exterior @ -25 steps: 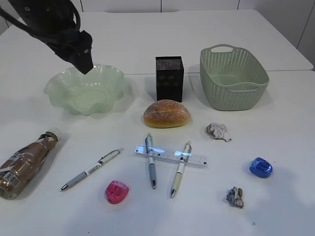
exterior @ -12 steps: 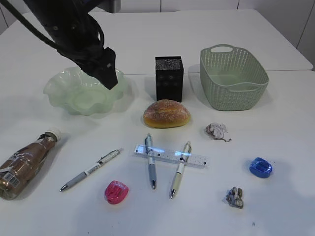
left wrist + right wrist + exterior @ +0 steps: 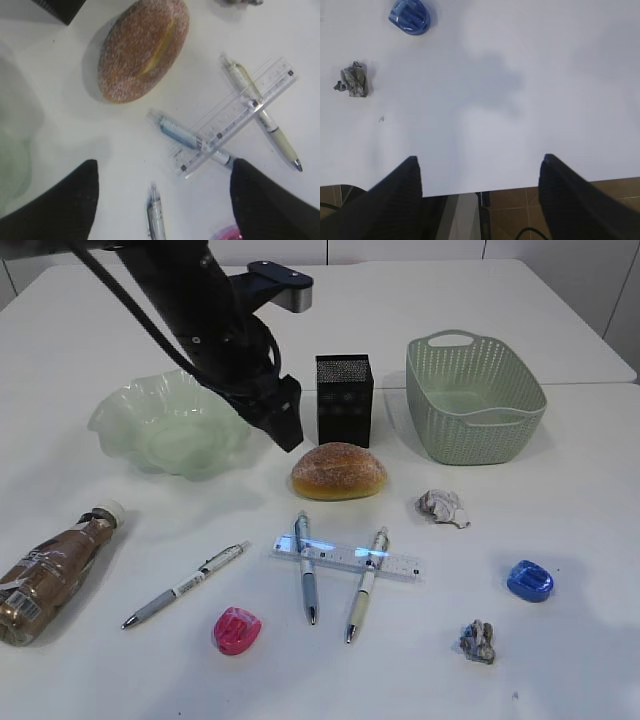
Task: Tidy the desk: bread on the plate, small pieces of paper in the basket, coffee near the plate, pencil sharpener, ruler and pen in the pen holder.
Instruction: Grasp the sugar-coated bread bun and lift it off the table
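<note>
White table (image 3: 560, 320) under bright light; brown tiled floor (image 3: 510, 202) beyond its edge.

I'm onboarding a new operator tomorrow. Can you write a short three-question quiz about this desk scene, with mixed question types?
1. True or false: the bread already lies on the green plate.
2. Multiple choice: the clear ruler rests across A) two pens, B) the coffee bottle, C) a paper ball.
3. Fill in: the left gripper hangs open between the plate and the black ____.

Key: 1 false; 2 A; 3 pen holder.
</note>
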Controlling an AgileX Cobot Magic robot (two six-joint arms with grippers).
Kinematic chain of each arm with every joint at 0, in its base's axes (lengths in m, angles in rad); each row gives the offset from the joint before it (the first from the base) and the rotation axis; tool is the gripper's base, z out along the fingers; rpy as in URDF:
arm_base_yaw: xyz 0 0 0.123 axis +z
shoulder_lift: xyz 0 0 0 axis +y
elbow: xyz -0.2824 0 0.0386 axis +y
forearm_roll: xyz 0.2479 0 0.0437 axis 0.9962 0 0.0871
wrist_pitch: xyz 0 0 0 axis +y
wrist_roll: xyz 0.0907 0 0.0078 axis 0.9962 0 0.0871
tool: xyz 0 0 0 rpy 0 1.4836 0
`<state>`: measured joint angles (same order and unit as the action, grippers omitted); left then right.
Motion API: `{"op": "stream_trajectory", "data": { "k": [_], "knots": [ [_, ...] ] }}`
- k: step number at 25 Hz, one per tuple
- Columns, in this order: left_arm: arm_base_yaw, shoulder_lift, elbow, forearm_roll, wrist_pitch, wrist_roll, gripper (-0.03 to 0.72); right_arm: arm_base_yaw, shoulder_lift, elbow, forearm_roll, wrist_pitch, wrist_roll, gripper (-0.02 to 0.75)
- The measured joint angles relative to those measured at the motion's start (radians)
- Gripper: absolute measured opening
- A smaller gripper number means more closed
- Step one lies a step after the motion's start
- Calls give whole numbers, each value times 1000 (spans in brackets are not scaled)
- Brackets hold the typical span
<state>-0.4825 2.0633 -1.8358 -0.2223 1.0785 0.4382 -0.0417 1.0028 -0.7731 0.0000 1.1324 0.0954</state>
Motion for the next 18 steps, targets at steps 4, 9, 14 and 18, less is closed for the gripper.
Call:
{"op": "stream_trajectory", "data": {
  "k": [4, 9, 14, 18],
  "knots": [
    [-39, 69, -86, -10, 0, 13, 585, 0, 0, 0, 0, -17, 0, 565],
    [-56, 151, -159, -16, -7, 18, 587, 0, 0, 0, 0, -18, 0, 565],
    [-56, 205, -204, -12, -52, 19, 587, 0, 0, 0, 0, -21, 0, 565],
    [-56, 227, -210, -12, -125, 19, 589, 0, 0, 0, 0, -28, 0, 565]
  ]
}}
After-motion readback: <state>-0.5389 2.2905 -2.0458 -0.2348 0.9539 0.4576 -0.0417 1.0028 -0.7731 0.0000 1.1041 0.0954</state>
